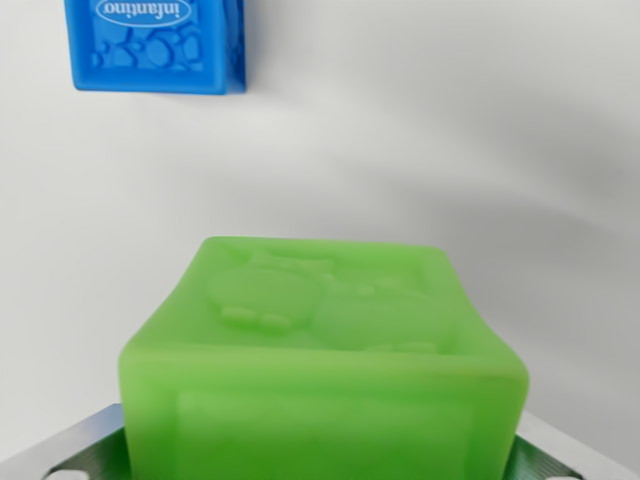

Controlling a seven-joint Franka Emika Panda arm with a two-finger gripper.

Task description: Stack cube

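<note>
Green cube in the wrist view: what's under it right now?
Metal gripper parts show at both lower corners of the green cube. The cube hides whatever lies directly beneath. The blue cube sits apart, top left, on the white surface.

Lighting: bright, even, diffuse; no hard source visible. White tabletop [420,130] near overexposed, with soft grey gradients sweeping across its upper right and lower left.

Shadows: faint only. A pale soft-edged shadow lies below and to the wrist view's right of the blue cube [155,45]; a dim band darkens the tabletop at the right edge.

Glare: mild sheen along the top front edge of the green cube [320,370]; its translucent body glows.

Focus: green cube soft, embossed relief smeared, possibly too close to the lens. Blue cube sharper; lettering legible. Metal tool [320,462] parts at bottom corners blurred.

Distortion: green cube's sides splay toward the lens.
</note>
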